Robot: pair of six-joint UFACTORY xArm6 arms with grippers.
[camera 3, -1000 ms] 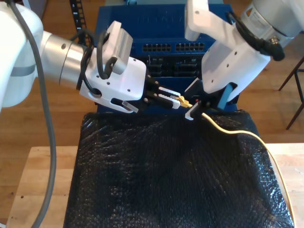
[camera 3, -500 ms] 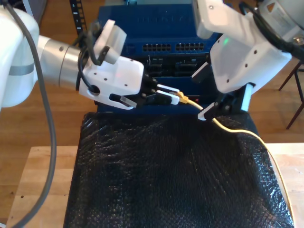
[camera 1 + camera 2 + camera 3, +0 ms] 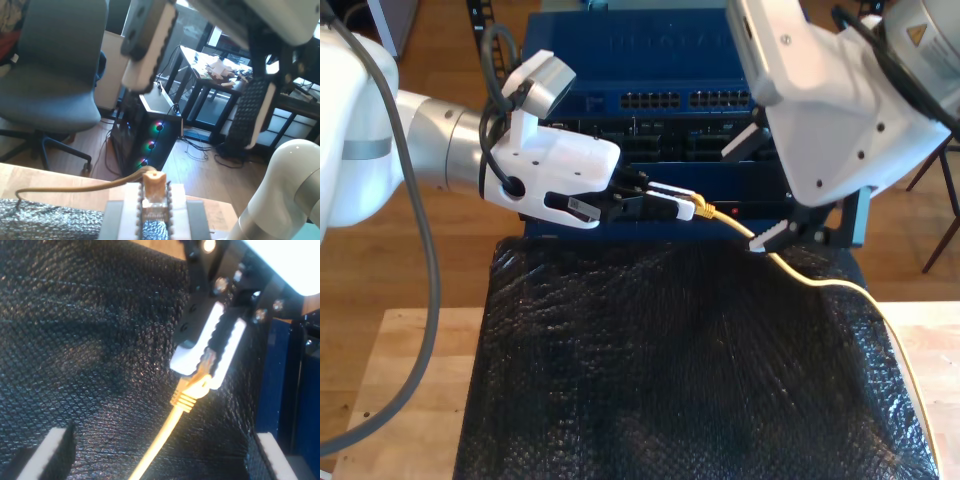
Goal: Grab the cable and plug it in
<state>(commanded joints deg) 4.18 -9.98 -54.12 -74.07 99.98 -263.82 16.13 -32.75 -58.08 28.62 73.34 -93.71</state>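
My first gripper point(image 3: 154, 210), seen through its own wrist camera, pinches the cable's plug point(image 3: 153, 187) between its pads with the tip poking out free, which looks meant to let it enter a port; the cable point(image 3: 75, 188) trails off sideways.

The second wrist view looks at that same pinch, my second gripper's pads point(image 3: 55, 447) spread wide, holding nothing.

The exterior view has the plug held just before the blue switch point(image 3: 660, 60), above the black mat point(image 3: 670, 380)

Clear yellowish plug point(image 3: 154, 189) of thin pale yellow-cream cable point(image 3: 820, 280): tip buried between our first gripper's fingers point(image 3: 131, 210). Cable runs off exterior view's right edge. Our second gripper's fingers point(image 3: 50, 450) cropped; contact with cable undeterminable.
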